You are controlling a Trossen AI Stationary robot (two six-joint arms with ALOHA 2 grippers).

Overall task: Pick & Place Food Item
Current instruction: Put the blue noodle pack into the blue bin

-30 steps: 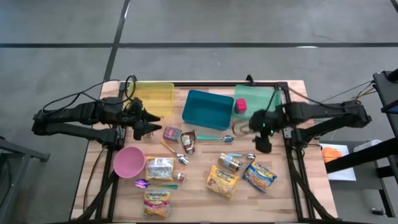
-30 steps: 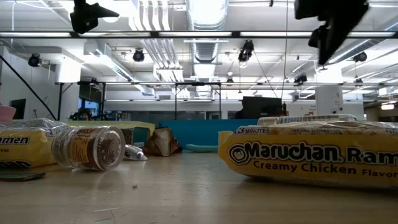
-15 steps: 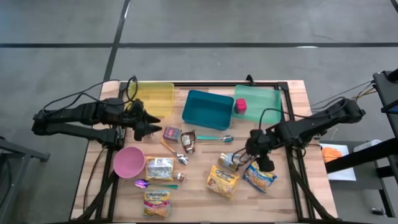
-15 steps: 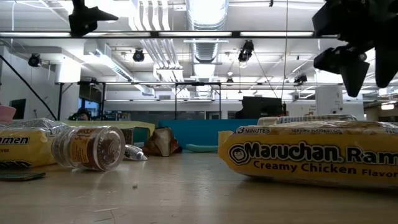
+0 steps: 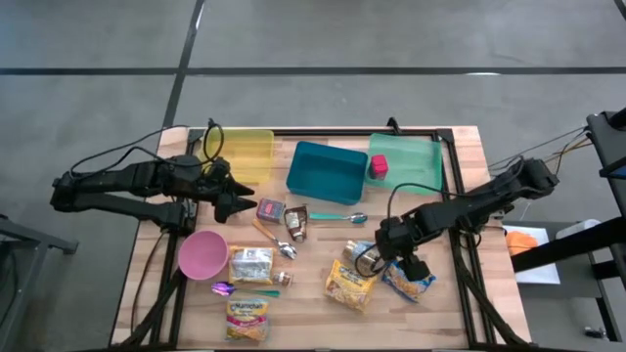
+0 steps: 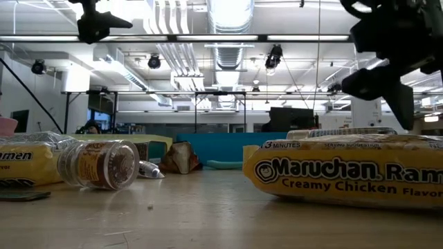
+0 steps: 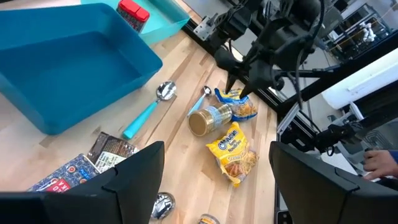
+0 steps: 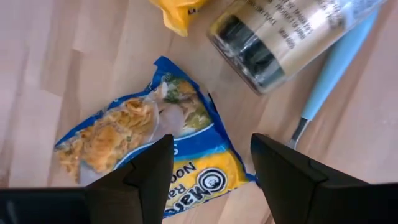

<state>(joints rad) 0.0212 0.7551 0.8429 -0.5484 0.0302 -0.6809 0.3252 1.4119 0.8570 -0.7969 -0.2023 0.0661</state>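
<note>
A blue and yellow noodle packet (image 5: 408, 278) lies flat on the wooden surface (image 5: 455, 196) near its front right corner. This is probably the food item about to be picked. The right gripper (image 5: 413, 266) hovers directly over it, fingers (image 8: 138, 177) spread apart on either side of the packet and grasping nothing. Just beside the packet lies a jar (image 5: 363, 256) on its side, with a teal-handled spoon (image 8: 328, 78) next to it.

The step in hand looks like the approach before the grasp. The next move calls for lowering until the fingers straddle the packet, then clenching without nudging the jar. The thin, crinkly packet may slip or fold.

The left gripper (image 5: 238, 197) waits above the left half of the surface, near the yellow bin (image 5: 242, 153), fingers (image 7: 134, 183) released and empty.

Counted from above: four noodle packets, the blue one, a yellow one (image 5: 350, 286) beside it, and two more (image 5: 251, 264) (image 5: 247, 319) toward the front left corner. Three bins stand along the back edge: yellow, a teal bin (image 5: 326, 171) and a green bin (image 5: 415, 159), the last holding a small red tin (image 5: 378, 167). There is one pink bowl (image 5: 201, 254), plus two small snack packs (image 5: 271, 209) (image 5: 295, 223) near the middle and several spoons.
</note>
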